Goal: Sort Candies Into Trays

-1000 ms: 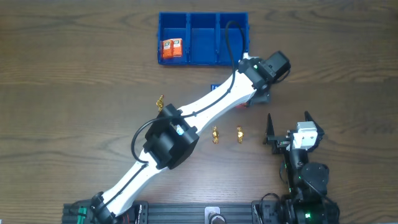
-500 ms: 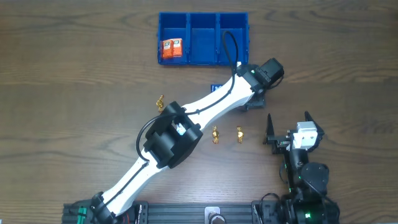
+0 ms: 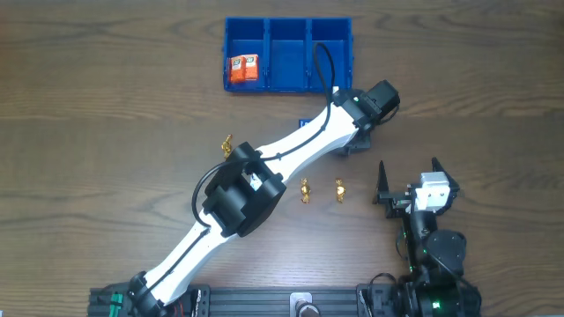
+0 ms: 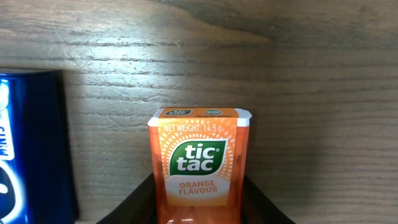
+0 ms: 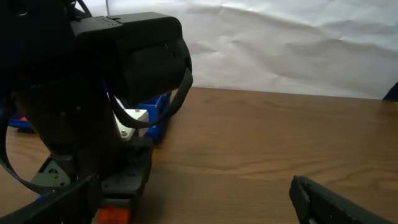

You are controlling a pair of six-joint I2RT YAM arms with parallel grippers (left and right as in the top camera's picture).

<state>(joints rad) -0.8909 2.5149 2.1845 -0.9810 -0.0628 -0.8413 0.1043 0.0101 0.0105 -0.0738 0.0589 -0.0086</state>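
since 1 s ago the left gripper (image 4: 199,208) has moved down toward the table. it is clamped on the orange candy box (image 4: 200,158), long axis along the fingers, lid end pointing away from the wrist, beside a blue packet (image 4: 31,143). right gripper (image 3: 408,169) sits wide open, holding nothing.

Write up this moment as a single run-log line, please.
left gripper: shut on orange candy box | right gripper: open | blue tray: two orange boxes, leftmost compartment | table: three gold candies loose
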